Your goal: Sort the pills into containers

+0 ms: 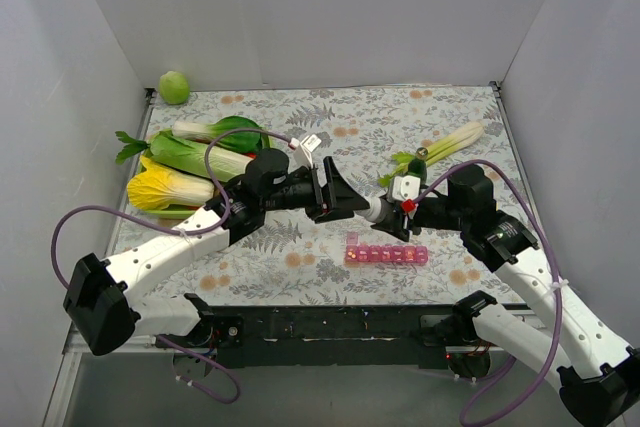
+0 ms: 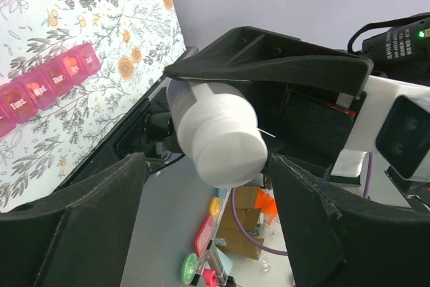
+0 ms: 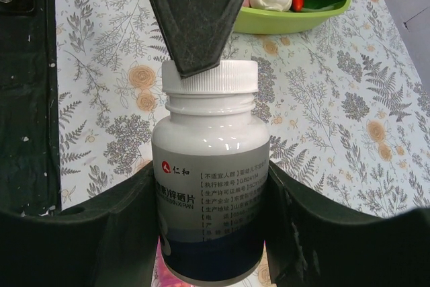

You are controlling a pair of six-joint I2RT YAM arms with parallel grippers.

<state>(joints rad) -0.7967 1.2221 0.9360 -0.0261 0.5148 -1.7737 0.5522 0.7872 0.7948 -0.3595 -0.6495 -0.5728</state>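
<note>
Right claw [image 3: 211, 183] around bottle [image 3: 211, 142] near organizer [image 1: 386, 254]

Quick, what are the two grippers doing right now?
Left gripper: open around the cap.
Right gripper: closed on the bottle.

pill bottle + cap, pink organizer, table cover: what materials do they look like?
Pill bottle: opaque white plastic with a soft sheen and moulded neck rings; the printed wrap label looks like paper or film. Cap: white plastic too. Pill organizer: translucent pink plastic, glossy, light passing through its lids. Table cover: matte floral print, either fabric or vinyl; can't tell which.
</note>
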